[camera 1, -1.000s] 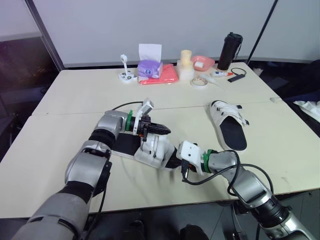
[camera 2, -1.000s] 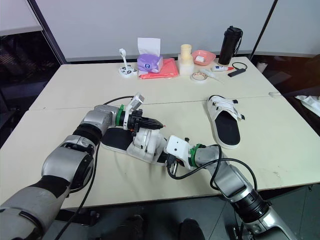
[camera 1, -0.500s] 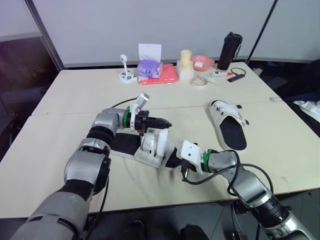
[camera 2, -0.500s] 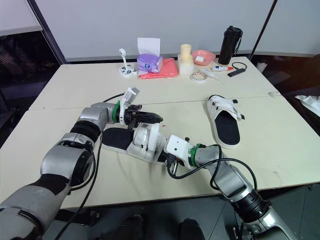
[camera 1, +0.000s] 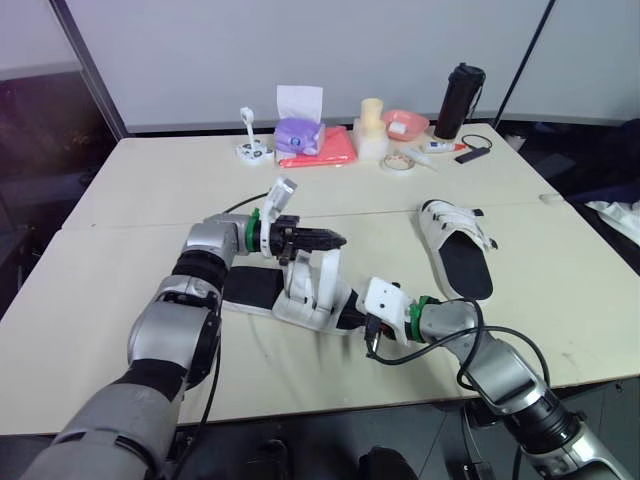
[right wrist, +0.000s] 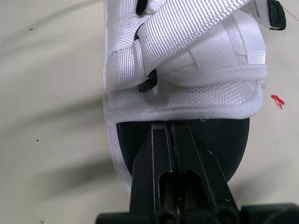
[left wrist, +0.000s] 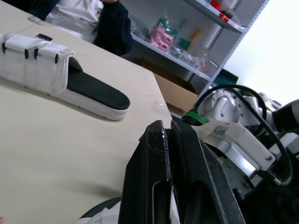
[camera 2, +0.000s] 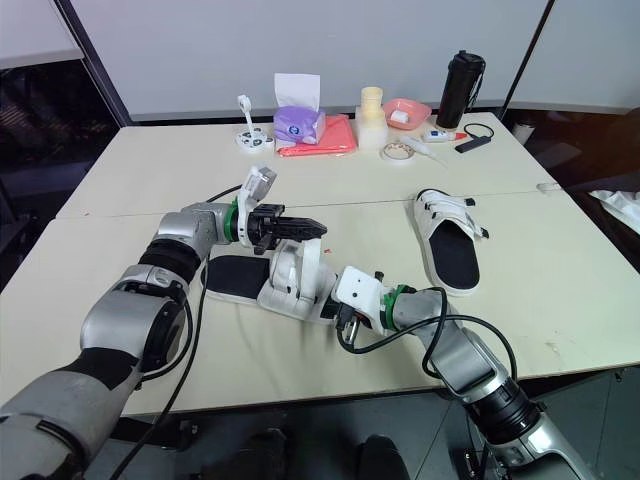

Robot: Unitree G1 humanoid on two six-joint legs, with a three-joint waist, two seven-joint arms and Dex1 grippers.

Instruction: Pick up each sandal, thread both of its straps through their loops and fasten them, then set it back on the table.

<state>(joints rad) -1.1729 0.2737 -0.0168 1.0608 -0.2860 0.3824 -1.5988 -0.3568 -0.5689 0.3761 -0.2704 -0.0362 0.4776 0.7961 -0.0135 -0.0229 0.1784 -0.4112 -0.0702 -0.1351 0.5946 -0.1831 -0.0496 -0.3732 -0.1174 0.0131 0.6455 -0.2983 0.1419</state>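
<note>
The left hand (camera 1: pixel 335 240) is pinched shut on a white woven strap (camera 1: pixel 322 275), holding it upright over the near white sandal with the black footbed (camera 1: pixel 250 290). That sandal lies on the pale bench (camera 1: pixel 130 190) between the two arms. The right hand (right wrist: pixel 169 127) has its fingers pressed together, tips resting on the footbed at the sandal's open end. The second white sandal (camera 1: pixel 455 250) lies flat, well apart to the right, its straps closed.

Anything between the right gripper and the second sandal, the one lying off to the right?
Nothing visible. The right gripper sits shut at the toe end of the near sandal, and just bare table lies between it and the second sandal.
</note>
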